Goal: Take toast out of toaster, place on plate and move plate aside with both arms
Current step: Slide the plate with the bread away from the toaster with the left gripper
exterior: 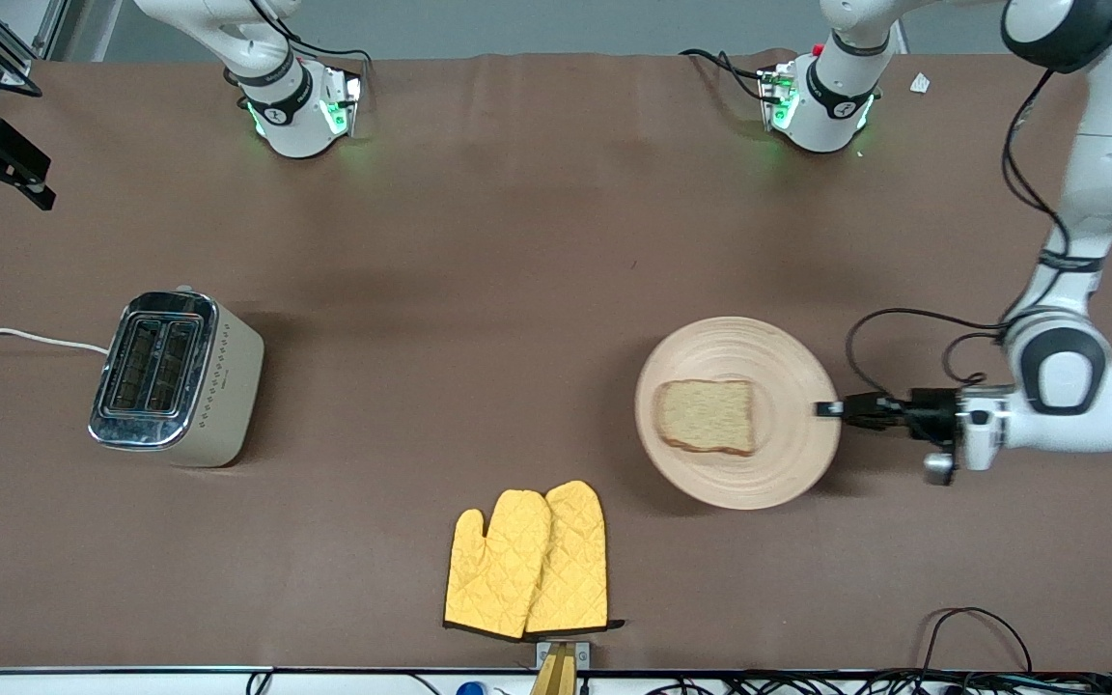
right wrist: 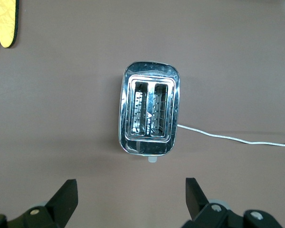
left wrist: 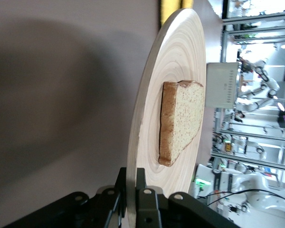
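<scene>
Front view: toast (exterior: 707,416) lies on the plate (exterior: 759,352); the left gripper (exterior: 828,409) pinches the plate's rim, the right gripper (right wrist: 131,202) hangs spread wide above the toaster (exterior: 175,378).

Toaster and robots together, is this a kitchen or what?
Probably a robot lab, not a kitchen: the toaster sits on a brown-covered table between two robot arms, and more robot arms and metal racks show in the left wrist view.
</scene>
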Controlling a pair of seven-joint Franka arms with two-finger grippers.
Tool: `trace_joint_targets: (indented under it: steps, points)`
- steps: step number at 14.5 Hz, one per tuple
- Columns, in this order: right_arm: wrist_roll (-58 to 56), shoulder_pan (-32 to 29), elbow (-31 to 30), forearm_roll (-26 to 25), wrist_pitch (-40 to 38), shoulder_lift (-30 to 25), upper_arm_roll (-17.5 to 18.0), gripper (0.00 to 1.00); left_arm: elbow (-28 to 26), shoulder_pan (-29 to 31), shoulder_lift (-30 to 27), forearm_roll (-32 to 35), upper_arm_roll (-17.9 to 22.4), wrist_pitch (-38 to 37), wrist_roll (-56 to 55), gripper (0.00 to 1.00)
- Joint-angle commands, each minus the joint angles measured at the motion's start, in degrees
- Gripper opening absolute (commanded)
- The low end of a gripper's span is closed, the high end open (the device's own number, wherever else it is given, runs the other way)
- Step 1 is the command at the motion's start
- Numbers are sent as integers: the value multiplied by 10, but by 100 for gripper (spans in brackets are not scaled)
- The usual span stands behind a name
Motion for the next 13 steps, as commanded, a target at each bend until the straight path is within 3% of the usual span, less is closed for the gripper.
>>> trace_joint_targets:
  steps: [1, 5, 11, 12, 13]
  points:
    - [11, 2, -2, -8, -4, -7, 3, 100, 14, 64, 12, 43, -10, -25, 13, 0]
    - [11, 2, -2, -8, -4, -7, 3, 100, 13, 123, 33, 48, -6, -25, 34, 0]
    - [11, 1, -2, -3, -5, -7, 2, 100, 14, 148, 63, 49, 11, -17, 46, 2]
    - [16, 1, -3, -1, -5, -7, 2, 100, 16, 147, 63, 49, 20, -16, 45, 8]
    - [19, 0, -3, -1, -6, -7, 2, 100, 23, 147, 64, 51, 20, -16, 41, 23]
